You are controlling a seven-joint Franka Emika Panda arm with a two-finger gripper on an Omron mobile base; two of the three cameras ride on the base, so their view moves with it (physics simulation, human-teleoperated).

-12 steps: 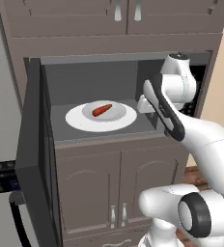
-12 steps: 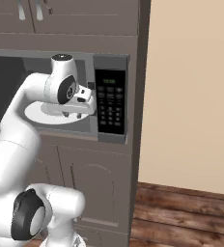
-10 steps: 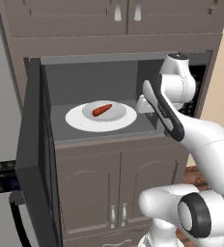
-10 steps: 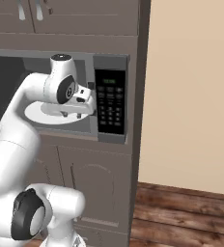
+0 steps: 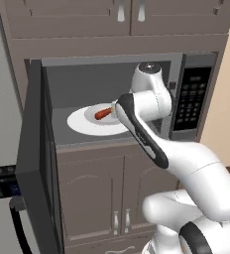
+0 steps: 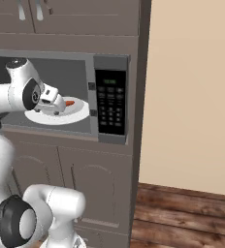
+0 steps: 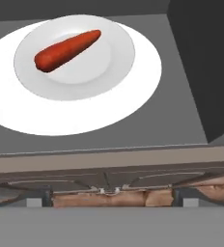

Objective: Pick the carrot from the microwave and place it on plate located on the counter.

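Robot arm (image 5: 186, 163): glossy white rounded links joined by dark grey joint rings; a black band runs along the forearm link. A round grey cap tops the wrist. Bulbous white base segments carry a black circular joint face.

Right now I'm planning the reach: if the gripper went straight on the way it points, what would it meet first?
Probably the small dish holding the carrot, or the white turntable just before it; depth is unclear.
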